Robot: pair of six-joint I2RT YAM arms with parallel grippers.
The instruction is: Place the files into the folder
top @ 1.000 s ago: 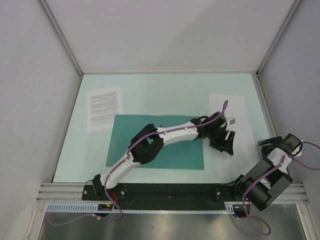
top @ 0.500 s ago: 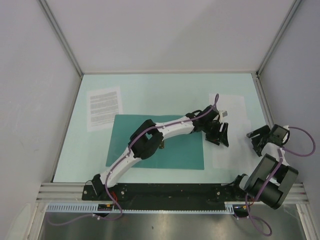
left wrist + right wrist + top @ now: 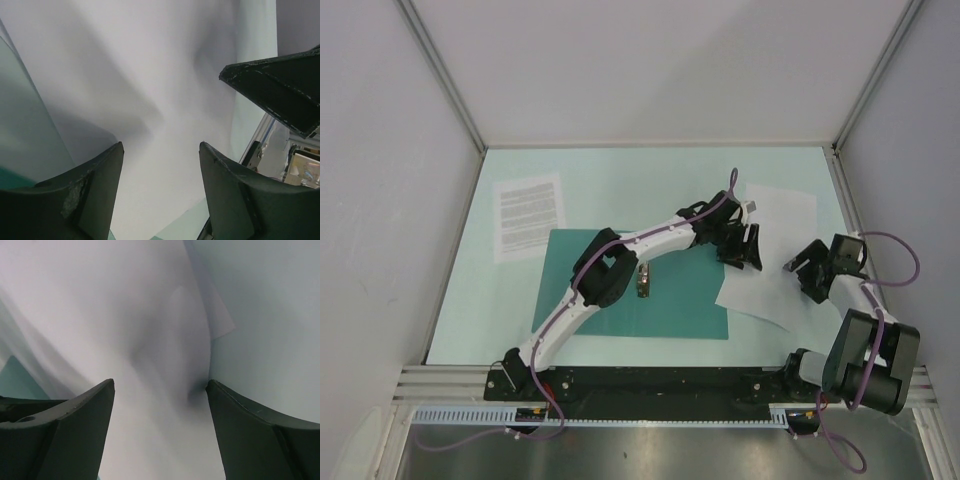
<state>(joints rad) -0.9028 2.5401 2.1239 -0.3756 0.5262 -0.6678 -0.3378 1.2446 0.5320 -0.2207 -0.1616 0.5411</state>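
Note:
The teal folder (image 3: 660, 300) lies flat and open on the table, left of centre. The printed sheet (image 3: 528, 215) lies at the far left, its corner tucked under the folder's corner. The nearly blank sheet (image 3: 765, 290) lies skewed at the right, its left edge at the folder's right edge. My left gripper (image 3: 748, 255) is open over this sheet's left part; the sheet (image 3: 150, 90) fills the left wrist view between the spread fingers (image 3: 161, 145). My right gripper (image 3: 802, 270) is open over the sheet's right part (image 3: 125, 315), jaws apart (image 3: 160, 382). The sheet looks slightly buckled.
The pale mint tabletop (image 3: 620, 175) is bounded by grey walls at the back and both sides. A metal rail (image 3: 650, 385) with both arm bases runs along the near edge. One finger of the right gripper (image 3: 280, 85) shows in the left wrist view.
My left gripper moved back and left, my right gripper moved left onto the blank sheet. The blank sheet has turned and slid toward the folder.

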